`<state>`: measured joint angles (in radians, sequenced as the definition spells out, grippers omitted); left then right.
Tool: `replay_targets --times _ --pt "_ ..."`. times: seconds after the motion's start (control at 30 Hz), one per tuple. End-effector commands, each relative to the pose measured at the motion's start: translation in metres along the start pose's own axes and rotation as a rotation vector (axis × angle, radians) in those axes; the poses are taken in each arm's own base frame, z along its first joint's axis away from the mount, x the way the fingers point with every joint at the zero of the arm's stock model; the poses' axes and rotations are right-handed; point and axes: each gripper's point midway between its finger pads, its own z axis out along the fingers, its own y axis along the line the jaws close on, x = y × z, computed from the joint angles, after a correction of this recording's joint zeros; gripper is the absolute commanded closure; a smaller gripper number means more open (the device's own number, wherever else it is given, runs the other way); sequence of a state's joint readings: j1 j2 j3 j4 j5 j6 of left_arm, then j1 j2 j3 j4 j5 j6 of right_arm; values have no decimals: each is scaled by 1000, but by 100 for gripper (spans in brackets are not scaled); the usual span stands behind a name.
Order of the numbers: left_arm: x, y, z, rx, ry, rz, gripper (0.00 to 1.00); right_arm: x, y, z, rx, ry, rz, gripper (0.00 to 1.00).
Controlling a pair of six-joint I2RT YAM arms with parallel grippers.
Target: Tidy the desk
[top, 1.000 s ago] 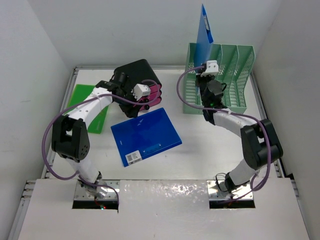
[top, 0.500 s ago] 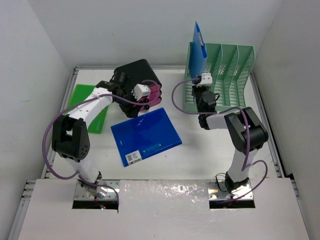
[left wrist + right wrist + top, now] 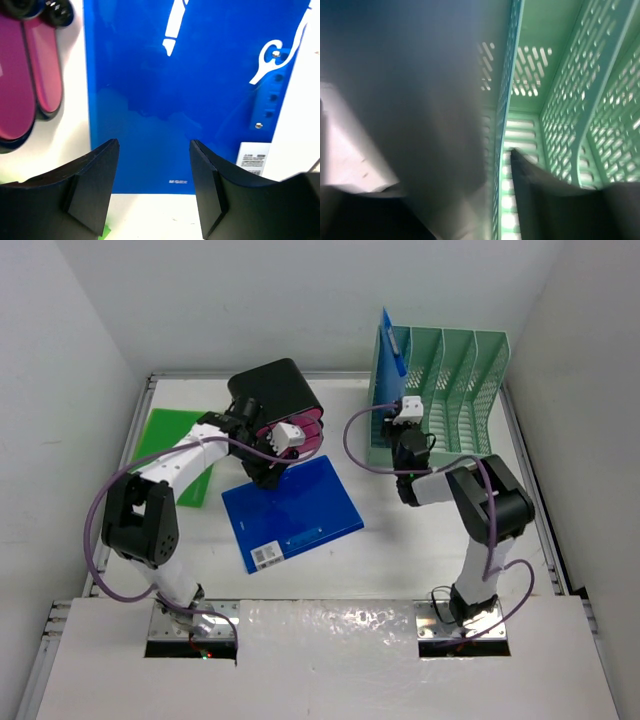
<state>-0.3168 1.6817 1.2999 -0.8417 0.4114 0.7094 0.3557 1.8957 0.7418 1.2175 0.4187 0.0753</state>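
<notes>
The white desk [image 3: 400, 530] holds a blue folder [image 3: 290, 508] lying flat at its middle. My left gripper [image 3: 266, 472] hovers open over that folder's far edge [image 3: 150, 100], nothing between its fingers [image 3: 95, 175]. A second blue folder [image 3: 391, 345] stands upright in the leftmost slot of the green file rack [image 3: 450, 390]. My right gripper [image 3: 404, 432] is at the rack's front. In the blurred right wrist view the folder's thin edge [image 3: 509, 90] runs between the jaws, and the right finger [image 3: 530, 172] stands a sliver off it.
A black drawer box with pink drawers [image 3: 280, 400] stands at the back, just beyond my left gripper. A green folder [image 3: 172, 445] lies flat at the left under the left arm. The rack's other slots [image 3: 470, 380] are on the right.
The right arm lowered the upright blue folder into the rack's leftmost slot and its jaws parted. My left gripper barely moved over the flat blue folder's edge.
</notes>
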Motion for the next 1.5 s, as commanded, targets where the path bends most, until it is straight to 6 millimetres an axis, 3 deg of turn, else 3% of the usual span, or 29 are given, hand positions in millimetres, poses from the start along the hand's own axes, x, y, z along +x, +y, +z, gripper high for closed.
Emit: replay_targets --times 0.0,0.03,0.07,0.1,0.13,0.27,0.3,0.33,0.4,0.5,0.53,0.63,0.73,0.8,0.83,0.87,0.93,1.03,1.17,1.47 --pt "-18 -14 -15 6 -75 71 43 -45 1 -13 -9 -45 68 46" --pt "-18 -15 -15 6 -77 68 43 -44 -1 -19 -6 -19 73 35" --pt "-19 -16 -15 11 -79 68 43 -43 -5 -25 3 2 76 31" --pt "-20 -17 -15 15 -82 62 43 -63 -7 -30 3 -16 121 27" --pt "-21 -17 -14 17 -83 56 43 -67 -4 -34 -17 27 122 20" --pt "-25 -20 -17 19 -84 50 43 -63 2 -47 -49 168 151 10" --pt "-26 -21 -18 19 -85 51 43 -77 -1 -54 -52 154 176 10" --pt "-28 -24 -21 18 -91 60 43 -66 -1 -67 -57 204 169 10" --pt "-29 -29 -25 11 -100 68 43 -64 -4 -85 -48 232 173 9" --pt "-28 -37 -29 16 -111 71 43 -46 2 -134 -89 341 183 9" --pt "-28 -39 -30 15 -112 72 43 -26 3 -149 -102 392 183 9" --pt "-18 -48 -28 25 -81 69 43 8 24 -185 -216 483 241 10" --pt "-10 -62 -26 54 -59 68 43 29 49 -209 -365 556 302 11" --pt "0 -72 -20 76 -24 71 43 53 54 -221 -398 674 248 12" --pt "4 -74 -17 76 -13 69 43 48 62 -217 -429 695 233 13" --pt "14 -76 -12 76 14 56 43 67 66 -222 -447 779 181 14" --pt "17 -72 -7 36 -3 41 44 69 85 -228 -566 861 152 18" --pt "17 -63 -10 -65 -47 31 45 93 94 -232 -587 946 152 25" --pt "25 -70 -8 -62 -64 54 44 90 112 -231 -654 916 243 34" --pt "37 -86 11 -25 -37 100 43 106 118 -255 -676 999 238 38"
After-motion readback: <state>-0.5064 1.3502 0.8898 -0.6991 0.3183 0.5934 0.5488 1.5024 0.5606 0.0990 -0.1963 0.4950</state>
